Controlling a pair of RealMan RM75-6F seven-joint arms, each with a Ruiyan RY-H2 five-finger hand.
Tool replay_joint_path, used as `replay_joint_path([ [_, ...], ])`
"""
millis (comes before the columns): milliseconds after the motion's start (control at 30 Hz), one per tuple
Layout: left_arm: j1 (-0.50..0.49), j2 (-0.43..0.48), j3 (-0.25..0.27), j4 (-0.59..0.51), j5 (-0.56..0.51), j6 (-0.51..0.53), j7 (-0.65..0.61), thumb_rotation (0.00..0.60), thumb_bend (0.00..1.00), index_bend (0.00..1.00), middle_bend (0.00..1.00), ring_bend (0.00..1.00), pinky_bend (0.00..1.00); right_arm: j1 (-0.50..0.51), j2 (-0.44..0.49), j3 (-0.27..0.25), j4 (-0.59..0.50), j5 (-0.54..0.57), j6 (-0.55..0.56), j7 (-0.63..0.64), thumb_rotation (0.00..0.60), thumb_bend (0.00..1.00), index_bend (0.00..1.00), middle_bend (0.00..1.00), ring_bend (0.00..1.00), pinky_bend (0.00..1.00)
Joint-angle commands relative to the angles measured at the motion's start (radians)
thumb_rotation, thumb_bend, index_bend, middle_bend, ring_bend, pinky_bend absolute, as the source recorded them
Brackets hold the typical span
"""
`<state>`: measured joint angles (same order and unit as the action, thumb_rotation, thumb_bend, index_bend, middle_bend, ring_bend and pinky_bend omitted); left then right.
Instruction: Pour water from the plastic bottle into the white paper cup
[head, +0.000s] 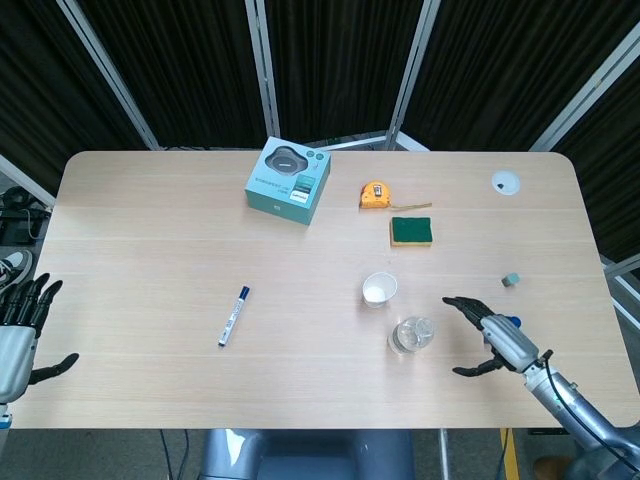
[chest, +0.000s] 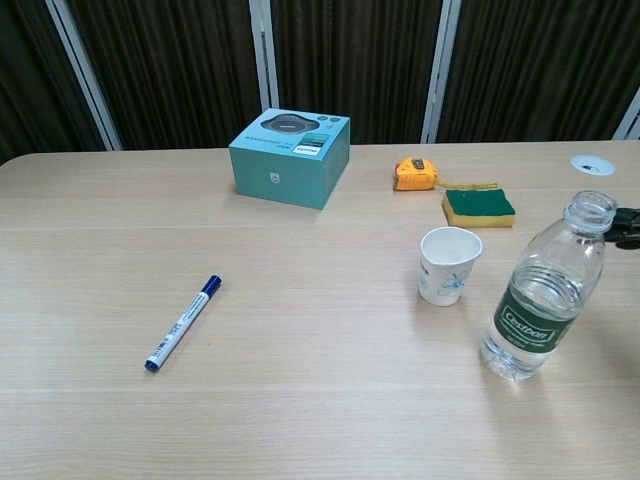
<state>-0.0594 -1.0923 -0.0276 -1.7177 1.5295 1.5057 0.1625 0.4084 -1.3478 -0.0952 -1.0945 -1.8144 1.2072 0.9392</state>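
Note:
An uncapped clear plastic bottle (head: 412, 335) (chest: 545, 290) with a green label stands upright near the table's front, part full of water. The white paper cup (head: 379, 290) (chest: 449, 264) stands upright and apart from it, just behind and to its left. My right hand (head: 490, 336) hovers open a short way right of the bottle, fingers spread toward it, touching nothing; only its fingertips (chest: 628, 224) show at the chest view's right edge. My left hand (head: 20, 330) stays open off the table's front left corner, far from both.
A blue marker (head: 233, 316) lies left of the cup. A teal box (head: 288, 180), an orange tape measure (head: 374, 193) and a green sponge (head: 411, 231) sit further back. A small grey cube (head: 511, 280) lies further back than my right hand, and a blue block (head: 510, 321) shows just behind it.

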Motion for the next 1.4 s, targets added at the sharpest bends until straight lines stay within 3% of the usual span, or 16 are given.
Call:
replay_joint_path([
  [33,-0.004,-0.003,-0.003,0.003,-0.009,-0.008,0.006,0.600,0.00,0.00,0.00,0.00,0.00,0.022,-0.029,-0.001,0.011,0.008,-0.018,0.011,0.600,0.00,0.00,0.11,0.03,0.00],
  [700,-0.015,-0.006,-0.005,0.002,-0.043,-0.034,0.016,0.600,0.00,0.00,0.00,0.00,0.00,0.088,-0.194,-0.006,0.102,0.056,-0.058,-0.013,0.600,0.00,0.03,0.17,0.10,0.00],
  [1100,-0.018,-0.003,-0.005,-0.001,-0.050,-0.037,0.013,0.600,0.00,0.00,0.00,0.00,0.00,0.090,-0.251,0.003,0.123,0.089,-0.028,-0.018,0.600,0.00,0.11,0.25,0.20,0.13],
  [1400,-0.020,-0.001,-0.006,0.001,-0.057,-0.041,0.012,0.600,0.00,0.00,0.00,0.00,0.00,0.090,-0.289,0.012,0.153,0.112,-0.014,-0.023,0.600,0.04,0.29,0.43,0.36,0.25],
])
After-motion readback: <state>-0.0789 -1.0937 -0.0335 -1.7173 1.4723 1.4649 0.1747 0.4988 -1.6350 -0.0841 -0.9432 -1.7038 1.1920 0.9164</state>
